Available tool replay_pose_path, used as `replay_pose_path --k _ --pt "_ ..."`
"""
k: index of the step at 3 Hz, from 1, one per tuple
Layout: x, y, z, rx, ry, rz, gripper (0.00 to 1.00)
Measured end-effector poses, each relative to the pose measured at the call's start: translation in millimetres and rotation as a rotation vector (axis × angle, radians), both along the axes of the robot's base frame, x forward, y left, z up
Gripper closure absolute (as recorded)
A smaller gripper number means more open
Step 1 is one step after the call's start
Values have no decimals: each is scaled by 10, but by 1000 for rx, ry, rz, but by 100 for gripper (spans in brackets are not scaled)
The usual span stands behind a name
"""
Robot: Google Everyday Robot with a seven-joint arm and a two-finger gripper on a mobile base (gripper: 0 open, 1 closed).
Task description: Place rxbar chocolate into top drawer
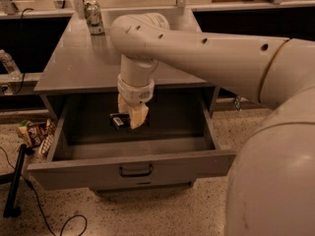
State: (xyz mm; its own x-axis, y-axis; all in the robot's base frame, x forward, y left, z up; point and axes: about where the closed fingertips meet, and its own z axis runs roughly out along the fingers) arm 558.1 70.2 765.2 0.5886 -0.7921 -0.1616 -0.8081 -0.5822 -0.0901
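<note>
Pointing straight down, my hand (133, 118) is hanging inside the open top drawer (172, 154), a little left of its middle. Its fingers are starting to open around the rxbar chocolate (118, 121), which is sticking out sideways toward the left wall. I cannot tell if the bar is touching the drawer floor. Free room is lying on every side up to the walls. My arm is reaching in from the right, above the tabletop (74, 68) front edge, with the wrist standing vertical.
</note>
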Motion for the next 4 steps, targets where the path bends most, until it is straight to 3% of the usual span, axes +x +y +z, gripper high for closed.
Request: replay_pose_path --k 1,2,3,4 --pt "58 -97 -287 -39 -15 -61 62" --pt "119 -173 -365 -62 -49 -97 31" --pt "166 -222 -263 -64 -86 -107 7" --pt "213 -353 -40 -30 -127 -131 8"
